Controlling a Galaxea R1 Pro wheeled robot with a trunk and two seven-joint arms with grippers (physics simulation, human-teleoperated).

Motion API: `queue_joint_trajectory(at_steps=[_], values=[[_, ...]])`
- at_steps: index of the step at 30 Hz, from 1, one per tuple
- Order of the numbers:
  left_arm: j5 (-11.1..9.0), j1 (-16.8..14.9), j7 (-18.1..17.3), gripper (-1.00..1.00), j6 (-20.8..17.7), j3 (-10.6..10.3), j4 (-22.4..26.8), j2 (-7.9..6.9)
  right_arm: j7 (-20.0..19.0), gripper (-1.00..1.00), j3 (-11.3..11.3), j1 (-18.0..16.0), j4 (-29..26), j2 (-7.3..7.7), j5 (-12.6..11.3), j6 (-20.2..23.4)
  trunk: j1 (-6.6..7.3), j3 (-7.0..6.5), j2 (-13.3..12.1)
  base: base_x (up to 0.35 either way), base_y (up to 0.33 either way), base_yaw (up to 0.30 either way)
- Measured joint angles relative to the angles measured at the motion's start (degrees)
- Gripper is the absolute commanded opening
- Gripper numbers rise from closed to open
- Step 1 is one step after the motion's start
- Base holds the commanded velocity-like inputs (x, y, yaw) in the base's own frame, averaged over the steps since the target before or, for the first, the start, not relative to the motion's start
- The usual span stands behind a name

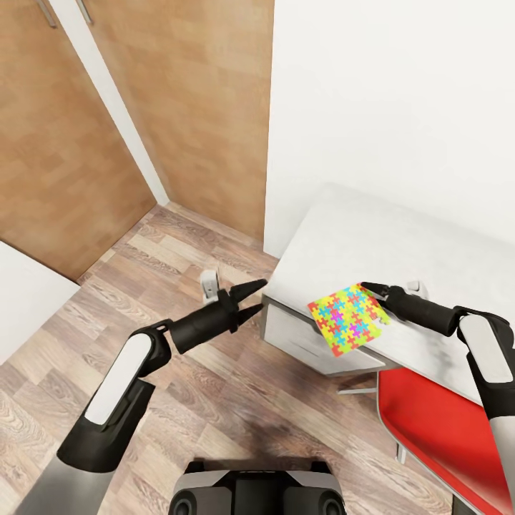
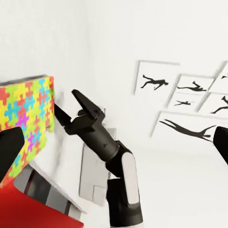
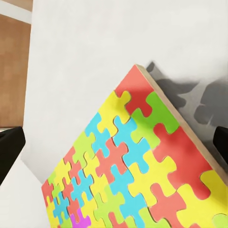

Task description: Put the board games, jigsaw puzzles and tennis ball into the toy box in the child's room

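One jigsaw puzzle (image 1: pixel 349 319), thin square of pink, yellow, green, blue and orange interlocking pieces, lying on the light-grey table (image 1: pixel 372 236), jutting over its near edge, the right gripper's open fingers beside it

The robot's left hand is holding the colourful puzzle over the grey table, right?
Not quite. The right gripper is open beside the jigsaw puzzle, which lies on the table, as the head view shows. The left gripper is open and holds nothing.
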State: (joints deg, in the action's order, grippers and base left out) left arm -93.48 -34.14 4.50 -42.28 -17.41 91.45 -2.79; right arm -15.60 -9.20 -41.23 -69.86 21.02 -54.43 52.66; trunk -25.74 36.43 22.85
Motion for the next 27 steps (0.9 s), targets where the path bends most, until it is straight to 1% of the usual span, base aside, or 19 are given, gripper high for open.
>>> queue_joint_trajectory(at_steps=[2, 4, 5, 6, 8, 9, 10, 13, 14, 16, 17, 20, 21, 23, 24, 25, 26, 27], values=[[1.6, 2.7, -0.1, 1.0, 0.1, 1.9, -0.1, -0.23, 0.0, 1.0, -0.1, 0.0, 0.2, 0.04, -0.3, 0.1, 0.0, 0.0, 0.0, 0.0, 0.0, 0.0], [3.9, 5.3, -0.4, 1.0, 0.1, 3.6, -0.1, -0.36, -0.1, 1.0, -0.4, 0.0, 0.5, 0.14, -0.8, 0.1, 0.0, 0.0, 0.0, 0.0, 0.0, 0.0], [3.9, 5.3, -0.4, 1.0, 0.2, 3.6, -0.1, -0.36, -0.1, 1.0, -0.4, 0.0, 0.5, 0.14, -0.8, 0.1, 0.0, 0.0, 0.0, 0.0, 0.0, 0.0], [5.2, 6.6, -0.8, 1.0, 0.2, 4.2, 0.0, -0.43, -0.1, 1.0, -0.4, 0.0, 0.4, 0.27, -0.3, 0.0, 0.0, 0.0, 0.0, 0.0, 0.0, 0.0], [7.6, 9.4, -2.2, 1.0, 0.3, 5.2, 0.1, -0.53, 0.2, 1.0, -0.6, 0.1, -0.5, 0.95, 2.1, -0.2, -0.01, 0.01, 0.0, 0.0, 0.0, 0.0], [8.8, 10.8, -3.3, 1.0, 0.3, 5.6, 0.1, -0.56, 0.2, 1.0, -0.7, 0.2, -1.1, 1.52, 2.1, -0.2, -0.01, 0.01, 0.0, 0.0, 0.0, 0.0], [8.8, 10.8, -3.3, 1.0, 0.3, 5.6, 0.1, -0.56, 0.2, 1.0, -0.7, 0.2, -1.2, 1.54, 2.2, -0.2, -0.02, 0.01, 0.0, 0.0, 0.0, 0.0], [12.9, 14.6, -7.2, 1.0, 1.2, 6.3, 0.1, -0.63, 0.3, 1.0, -0.9, 0.8, -3.4, 4.16, 2.2, -0.2, -0.01, 0.01, 0.0, 0.0, 0.0, 0.0], [12.9, 14.7, -7.2, 1.0, 1.3, 6.3, 0.1, -0.63, 0.3, 1.0, -0.9, 0.8, -3.5, 4.19, 2.2, -0.2, -0.02, 0.01, 0.0, 0.0, 0.0, 0.0], [16.3, 17.0, -10.1, 1.0, 2.9, 6.5, 0.0, -0.54, 0.3, 1.0, -1.1, 1.6, -5.1, 6.0, 2.2, -0.2, 0.0, 0.01, 0.0, 0.0, 0.0, 0.0], [16.3, 17.0, -10.1, 1.0, 2.9, 6.5, 0.0, -0.54, 0.3, 1.0, -1.1, 1.6, -5.1, 6.02, 2.2, -0.2, -0.02, 0.01, 0.0, 0.0, 0.0, 0.0], [21.6, 19.9, -13.7, 1.0, 6.5, 6.4, -0.5, -0.28, 0.3, 1.0, -1.6, 2.8, -7.3, 7.91, 2.1, -0.2, -0.01, 0.01, 0.0, 0.0, 0.0, 0.0], [21.6, 19.9, -13.7, 1.0, 6.5, 6.4, -0.5, -0.28, 0.3, 1.0, -1.6, 2.8, -7.3, 7.92, 2.1, -0.2, -0.02, 0.01, 0.0, 0.0, 0.0, 0.0], [24.5, 21.4, -15.5, 1.0, 9.0, 6.3, -1.5, -0.07, 0.3, 1.0, -2.5, 3.2, -8.3, 8.63, 2.0, -0.2, -0.01, 0.01, 0.0, 0.0, 0.0, 0.0], [24.5, 21.5, -15.6, 1.0, 9.0, 6.3, -1.5, -0.06, 0.3, 1.0, -2.5, 3.3, -8.3, 8.64, 2.0, -0.2, -0.02, 0.01, 0.0, 0.0, 0.0, 0.0], [25.6, 22.0, -16.4, 1.0, 10.2, 6.2, -2.2, 0.04, 0.3, 1.0, -3.0, 3.4, -8.7, 8.89, 2.1, -0.2, -0.01, 0.01, 0.0, 0.0, 0.0, 0.0], [25.6, 22.0, -16.4, 1.0, 10.2, 6.2, -2.2, 0.04, 0.3, 1.0, -3.0, 3.4, -8.7, 8.9, 2.0, -0.2, -0.02, 0.01, 0.0, 0.0, 0.0, 0.0], [26.4, 22.5, -17.3, 1.0, 11.2, 5.9, -3.0, 0.13, 0.3, 1.0, -3.5, 3.6, -9.0, 9.09, 2.1, -0.2, -0.01, 0.01, 0.0, 0.0, 0.0, 0.0]])
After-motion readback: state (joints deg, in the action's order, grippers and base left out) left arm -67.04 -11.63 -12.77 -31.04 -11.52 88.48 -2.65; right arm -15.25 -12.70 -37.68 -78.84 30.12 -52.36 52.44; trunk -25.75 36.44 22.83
